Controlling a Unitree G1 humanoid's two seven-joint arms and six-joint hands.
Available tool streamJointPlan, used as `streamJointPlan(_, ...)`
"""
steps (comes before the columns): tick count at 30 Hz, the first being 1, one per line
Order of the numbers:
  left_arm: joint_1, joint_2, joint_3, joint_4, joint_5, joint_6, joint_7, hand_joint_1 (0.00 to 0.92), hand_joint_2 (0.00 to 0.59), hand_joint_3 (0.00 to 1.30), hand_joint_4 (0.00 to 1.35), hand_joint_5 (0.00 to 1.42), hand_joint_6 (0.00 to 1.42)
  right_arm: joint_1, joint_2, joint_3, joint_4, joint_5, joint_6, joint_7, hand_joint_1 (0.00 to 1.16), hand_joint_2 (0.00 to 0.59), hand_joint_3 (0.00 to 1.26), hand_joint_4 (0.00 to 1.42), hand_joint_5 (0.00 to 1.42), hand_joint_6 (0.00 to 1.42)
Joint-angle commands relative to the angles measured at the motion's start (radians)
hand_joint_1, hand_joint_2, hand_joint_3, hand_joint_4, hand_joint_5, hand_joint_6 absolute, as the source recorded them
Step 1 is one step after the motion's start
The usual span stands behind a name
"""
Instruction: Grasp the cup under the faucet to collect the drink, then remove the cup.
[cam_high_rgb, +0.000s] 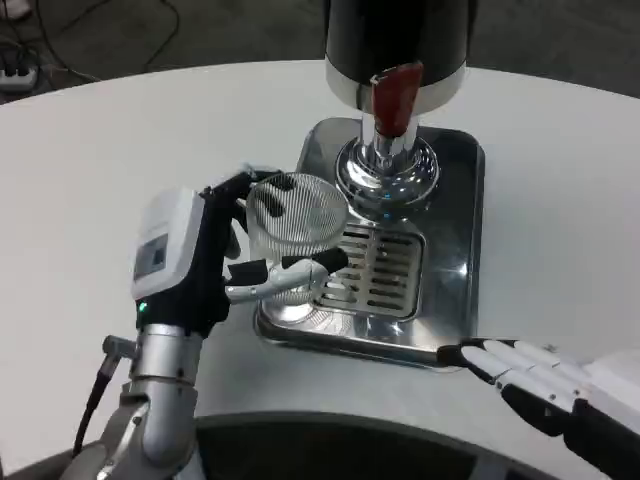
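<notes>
Here, a ribbed clear cup (295, 220) is gripped by the left hand (200, 262), whose fingers (290, 270) are wrapped round the side wall near mid-height, with the thumb in view across the near side. The cup is held over the left edge of the steel drip tray (455, 250), beside the slotted grate (375, 270) and just left of the chrome faucet (388, 160) with its red lever (395, 95); whether its base rests on the tray or is lifted cannot be told. The right hand (530, 375) is held open above the white table (120, 140) near the tray's front corner, fingers extended and nothing held. The cup is judged light, rigid and probably slippery, perhaps brittle if glass; a wall grip below the rim appears soundest, kept upright once filled.
</notes>
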Motion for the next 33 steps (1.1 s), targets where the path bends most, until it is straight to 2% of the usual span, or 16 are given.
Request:
streamJointPlan(1,-0.073,-0.02,-0.03,0.077,-0.007,0.008,0.047,0.588,0.013,0.7,0.78,1.0,1.07,0.013,0.002,-0.006,-0.013,0.01,-0.004,-0.014,0.54,0.456,0.04,0.0,0.0,0.0)
streamJointPlan(9,-0.192,-0.067,-0.093,0.212,-0.012,0.053,0.052,0.589,0.013,0.71,0.78,1.01,1.07,0.001,0.0,0.009,-0.013,-0.003,0.03,-0.019,0.54,0.456,0.04,0.0,0.0,0.0)
streamJointPlan(15,-0.23,-0.097,-0.11,0.251,-0.035,0.084,0.009,0.594,0.019,0.71,0.78,1.01,1.07,0.001,0.0,0.022,-0.013,-0.012,0.043,-0.023,0.54,0.456,0.04,0.0,0.0,0.0)
streamJointPlan(25,-0.216,-0.107,-0.154,0.243,-0.048,0.081,-0.023,0.597,0.021,0.7,0.77,1.0,1.07,-0.008,-0.003,0.036,-0.013,-0.02,0.058,-0.026,0.54,0.456,0.04,0.0,0.0,0.0)
streamJointPlan(28,-0.211,-0.103,-0.164,0.242,-0.05,0.082,-0.032,0.589,0.005,0.7,0.76,0.98,1.06,-0.008,-0.002,0.037,-0.013,-0.019,0.058,-0.027,0.54,0.456,0.04,0.0,0.0,0.0)
streamJointPlan(33,-0.205,-0.094,-0.176,0.236,-0.058,0.081,-0.041,0.539,0.005,0.6,0.7,0.93,1.0,-0.008,0.002,0.033,-0.013,-0.013,0.053,-0.032,0.54,0.458,0.05,0.0,0.0,0.0)
